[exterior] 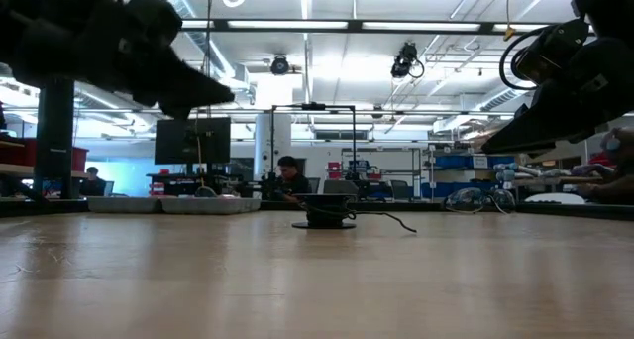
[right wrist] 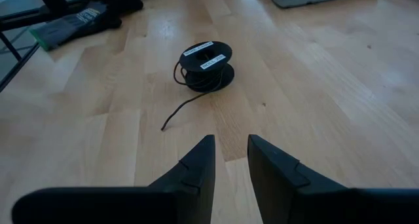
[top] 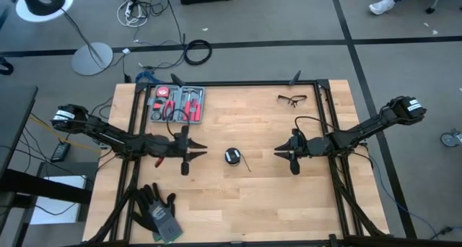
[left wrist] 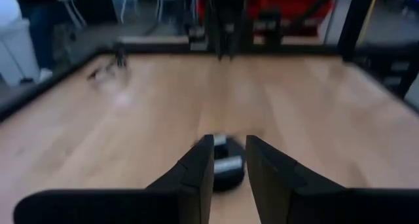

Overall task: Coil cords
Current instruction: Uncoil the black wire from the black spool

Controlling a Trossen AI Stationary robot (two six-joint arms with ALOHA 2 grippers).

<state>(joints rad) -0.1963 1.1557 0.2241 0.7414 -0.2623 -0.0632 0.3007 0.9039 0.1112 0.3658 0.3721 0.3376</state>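
Observation:
The thin black cord (top: 232,156) lies wound in a small tight coil around its round puck, resting flat on the middle of the wooden table. A short free end (right wrist: 171,116) trails off over the wood. It also shows in the low view (exterior: 325,215) and beyond my left fingers (left wrist: 226,171). My left gripper (top: 205,147) hovers left of the coil, above the table, narrowly open and empty. My right gripper (top: 276,150) hovers right of the coil, narrowly open and empty, pointing at it (right wrist: 206,67).
A grey case with red tools (top: 177,104) stands at the far left. Safety glasses (top: 291,99) lie at the far right. Black gloves (top: 155,209) lie at the near left. A black metal frame (top: 325,131) borders the table. People sit in the room beyond (exterior: 289,175).

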